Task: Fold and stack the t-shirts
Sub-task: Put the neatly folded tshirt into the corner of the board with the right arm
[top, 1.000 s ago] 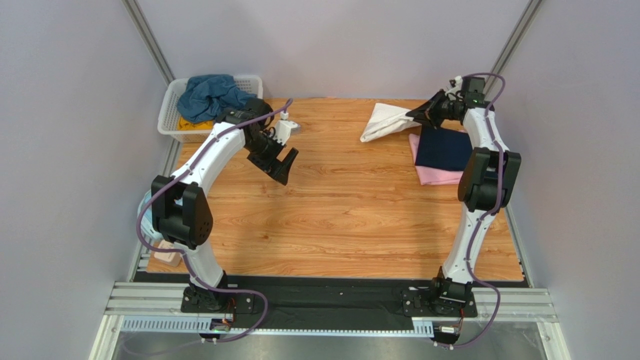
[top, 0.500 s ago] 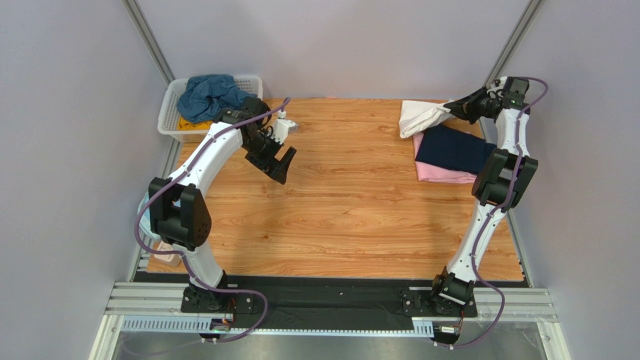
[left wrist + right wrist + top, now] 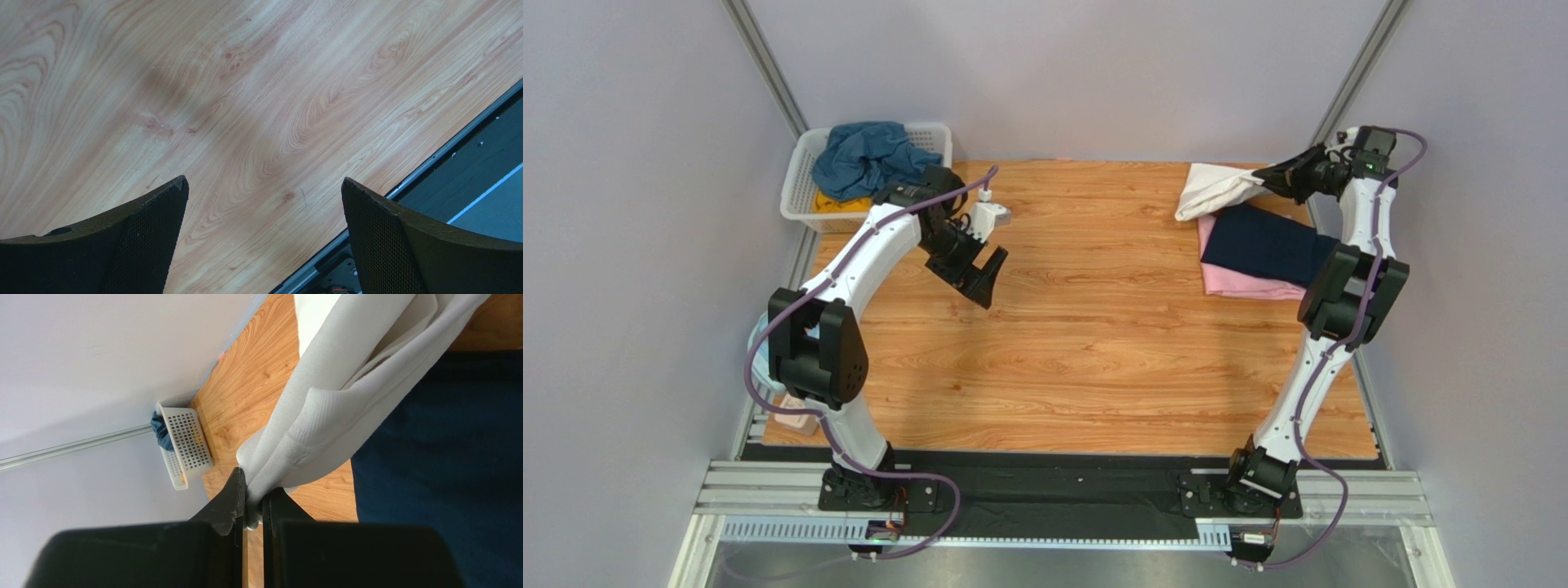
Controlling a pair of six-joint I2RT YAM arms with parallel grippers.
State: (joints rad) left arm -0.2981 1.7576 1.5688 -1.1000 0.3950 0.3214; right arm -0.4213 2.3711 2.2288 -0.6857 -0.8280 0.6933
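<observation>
Top external view: the left gripper [image 3: 979, 272] hangs over the far left part of the wooden table [image 3: 1100, 343], jaws spread wide and holding nothing. Behind it, at the far left corner, the white slatted basket [image 3: 800, 172] holds a crumpled teal-blue t-shirt [image 3: 867, 153], with a bit of yellow t-shirt [image 3: 836, 205] showing beneath. The right gripper [image 3: 1274, 181] is at the far right corner, clamped on one end of the white t-shirt [image 3: 1216, 190]. The shirt hangs bunched from the jaws and trails leftward; whether its loose end touches the table I cannot tell. Just in front lies the folded navy t-shirt [image 3: 1265, 245], stacked on the folded pink t-shirt [image 3: 1247, 284], whose edge shows along the near and left sides

Left wrist view: both fingers [image 3: 135, 239] stand far apart with only bare wood grain between them. The table's edge and a dark rail [image 3: 466, 177] cross the lower right corner

Right wrist view: the two fingers are pressed together on a fold of the white t-shirt, and the cloth drapes away in thick creases. The navy t-shirt fills the right side beneath the cloth, and the basket sits small in the distance against the wall [image 3: 92, 367]
</observation>
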